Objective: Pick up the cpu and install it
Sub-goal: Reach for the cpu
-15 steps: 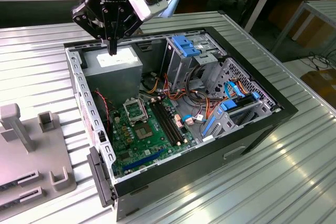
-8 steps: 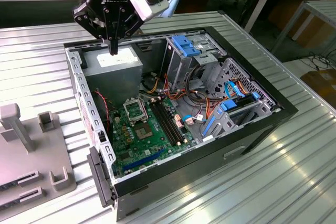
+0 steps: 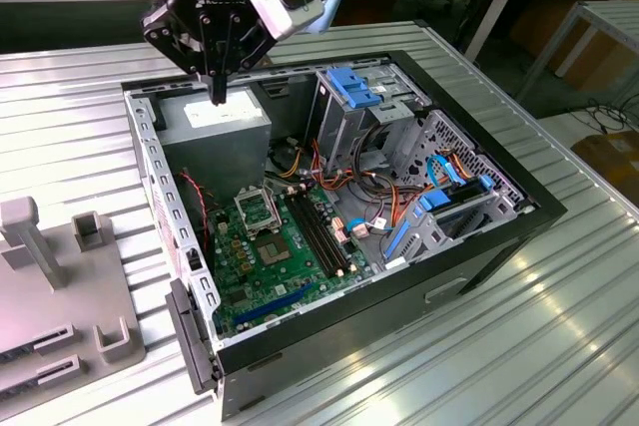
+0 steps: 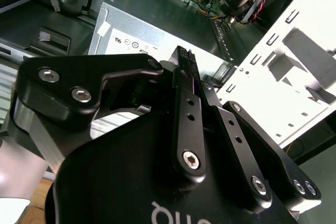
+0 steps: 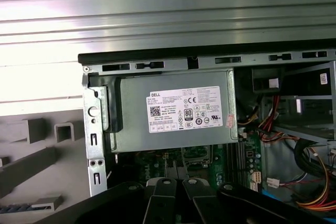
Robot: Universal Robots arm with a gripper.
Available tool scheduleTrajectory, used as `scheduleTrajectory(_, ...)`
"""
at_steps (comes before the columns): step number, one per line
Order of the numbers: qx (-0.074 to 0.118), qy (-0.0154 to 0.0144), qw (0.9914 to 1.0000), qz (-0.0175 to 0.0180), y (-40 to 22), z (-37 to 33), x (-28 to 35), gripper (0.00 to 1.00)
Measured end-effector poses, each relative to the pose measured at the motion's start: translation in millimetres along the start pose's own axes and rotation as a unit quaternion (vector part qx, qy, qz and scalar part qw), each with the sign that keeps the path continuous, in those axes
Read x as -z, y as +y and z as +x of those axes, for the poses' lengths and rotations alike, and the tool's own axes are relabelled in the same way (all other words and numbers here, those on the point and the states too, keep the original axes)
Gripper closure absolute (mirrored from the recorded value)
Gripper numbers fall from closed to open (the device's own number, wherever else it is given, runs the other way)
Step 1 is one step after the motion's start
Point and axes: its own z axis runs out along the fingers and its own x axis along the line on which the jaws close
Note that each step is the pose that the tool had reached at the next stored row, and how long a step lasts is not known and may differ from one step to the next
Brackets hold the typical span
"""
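Note:
My gripper [image 3: 218,94] hangs over the back corner of an open computer case [image 3: 519,209], just above the grey power supply [image 3: 222,115]. Its two dark fingers [image 4: 184,59] are pressed together, and I see nothing between them. The cpu is out of view. Lower down in the case lies the green motherboard [image 3: 300,256]. On it sits a square metal socket frame [image 3: 257,209], with the open cpu socket just in front. In the first wrist view the labelled power supply [image 5: 173,111] is straight ahead.
Blue-tabbed drive cages [image 3: 354,87] and bundles of cables [image 3: 389,182] fill the side of the case on the exterior view's right. A grey fixture with upright blocks [image 3: 60,286] stands on the ribbed metal table [image 3: 499,346] at the exterior view's left.

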Motion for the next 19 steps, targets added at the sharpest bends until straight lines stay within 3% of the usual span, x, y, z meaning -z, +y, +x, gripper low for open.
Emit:
scheduleTrajectory(6, 0.0, -0.0001, 1.0, 0.0001, 0.2, -1.9, 1.3, 0.89)
scheduleTrajectory(8, 0.0, -0.0001, 1.0, 0.0, 0.7, -2.1, 11.4, 0.89)
scheduleTrajectory(9, 0.0, -0.0001, 1.0, 0.0, 1.0, -2.3, 19.7, 0.89)
scheduleTrajectory(14, 0.0, -0.0001, 1.0, 0.0001, 1.1, -4.9, 18.7, 0.89)
scheduleTrajectory(16, 0.0, -0.0002, 1.0, 0.0001, 1.1, -12.0, 14.9, 0.89)
scheduleTrajectory(19, 0.0, -0.0005, 1.0, 0.0, 2.0, -29.6, 5.5, 0.89)
